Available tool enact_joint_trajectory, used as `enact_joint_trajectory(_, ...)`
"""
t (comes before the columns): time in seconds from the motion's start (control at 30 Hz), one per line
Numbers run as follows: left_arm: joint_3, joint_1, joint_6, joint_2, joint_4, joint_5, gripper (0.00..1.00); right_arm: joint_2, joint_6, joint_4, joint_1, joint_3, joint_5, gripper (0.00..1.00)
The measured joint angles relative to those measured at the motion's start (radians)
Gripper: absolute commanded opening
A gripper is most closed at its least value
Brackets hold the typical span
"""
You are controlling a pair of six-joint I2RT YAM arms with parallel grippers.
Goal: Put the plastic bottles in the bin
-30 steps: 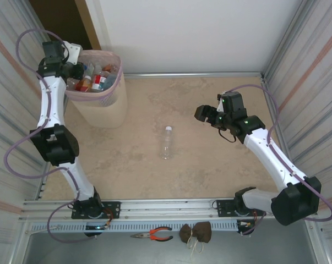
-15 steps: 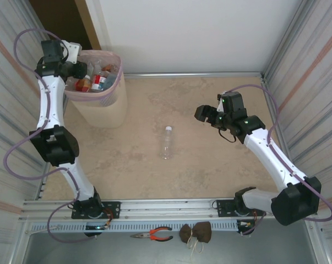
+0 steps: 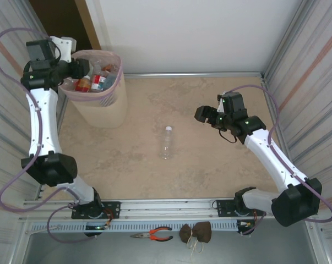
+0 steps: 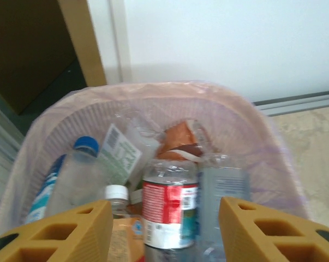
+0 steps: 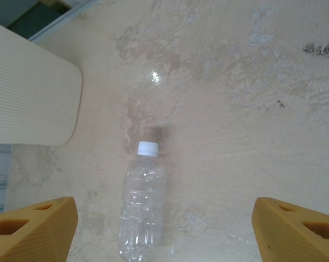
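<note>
Over the last second my left jaws went from clenched to released above the bin (image 3: 99, 107), which stood at the far left corner of the desk (image 3: 210, 176). My left arm (image 3: 42, 121) swung back toward the desk's left edge. Nothing hung between the left jaws. Below them the plastic bottles (image 3: 94, 81) lay heaped inside the pink liner (image 4: 251, 136), a red-labelled one (image 4: 169, 204) uppermost beside a blue-capped one (image 4: 79, 169). I judged that drop done. My right jaws had not stirred: released and wide, they hung to the right of the one clear bottle (image 5: 142, 210), white-capped, lying on its side near the middle of the desk, well apart from the bin. It looked like the last one to fetch.
</note>
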Motion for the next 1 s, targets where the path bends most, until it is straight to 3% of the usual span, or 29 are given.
enact_joint_trajectory(0.3,-0.161,-0.266,-0.042,-0.079,-0.013,-0.037,0.56,-0.003,-0.003,-0.02,-0.001,0.0,-0.013,0.82)
enact_joint_trajectory(0.6,-0.283,-0.601,-0.14,-0.082,-0.018,-0.189,0.57,-0.031,-0.003,-0.04,-0.003,-0.018,-0.018,0.83)
enact_joint_trajectory(0.73,-0.346,-0.73,-0.218,-0.076,0.018,-0.284,0.62,-0.032,-0.003,-0.039,-0.003,-0.023,-0.021,0.83)
enact_joint_trajectory(0.87,-0.385,-0.823,-0.306,-0.029,0.05,-0.362,0.64,-0.032,-0.003,-0.042,-0.003,-0.023,-0.024,0.83)
enact_joint_trajectory(1.0,-0.406,-0.863,-0.422,0.047,0.065,-0.386,0.65,-0.032,-0.003,-0.043,-0.003,-0.023,-0.024,0.82)
